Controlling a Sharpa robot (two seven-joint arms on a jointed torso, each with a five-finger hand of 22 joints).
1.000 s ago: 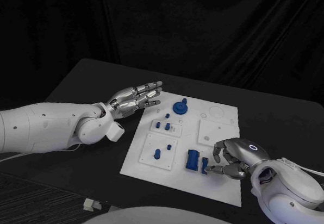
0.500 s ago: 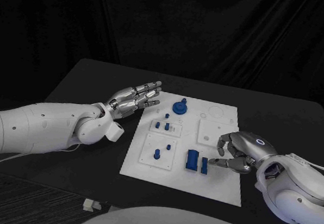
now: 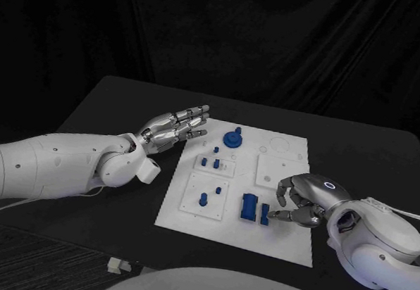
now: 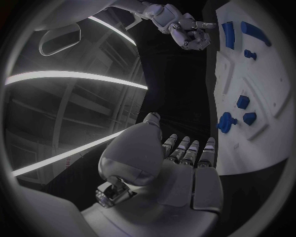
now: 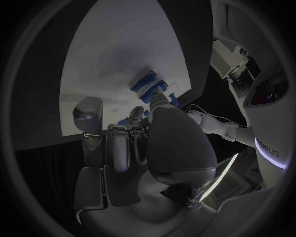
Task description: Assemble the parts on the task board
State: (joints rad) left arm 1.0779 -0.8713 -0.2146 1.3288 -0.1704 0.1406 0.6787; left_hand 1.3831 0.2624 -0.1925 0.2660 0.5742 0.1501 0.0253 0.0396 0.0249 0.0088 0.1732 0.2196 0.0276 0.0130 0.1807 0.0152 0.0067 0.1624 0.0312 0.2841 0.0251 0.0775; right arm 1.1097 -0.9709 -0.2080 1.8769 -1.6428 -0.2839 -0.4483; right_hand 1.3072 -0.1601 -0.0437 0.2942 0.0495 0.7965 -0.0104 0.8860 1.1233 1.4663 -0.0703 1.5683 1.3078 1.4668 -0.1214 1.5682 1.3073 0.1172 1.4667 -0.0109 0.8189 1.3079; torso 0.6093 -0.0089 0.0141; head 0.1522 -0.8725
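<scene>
One task board [image 3: 279, 168], about seven blue parts [image 3: 250, 208]; left hand [image 3: 174, 127] spread, empty; right hand [image 3: 301, 198] curled, grip unclear.

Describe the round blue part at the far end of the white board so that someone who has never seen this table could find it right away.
Start at the white rectangular task board in the middle of the black table and go to its far edge, near the left hand. The round blue disc-shaped part with a short stem stands there. Unlike the smaller pegs and the long blue blocks nearer the robot, it is wide and circular.

I see a white task board [image 3: 287, 169] on my black table [image 3: 123, 100]. The parts [image 3: 250, 208] are blue; both hands look silver.
</scene>
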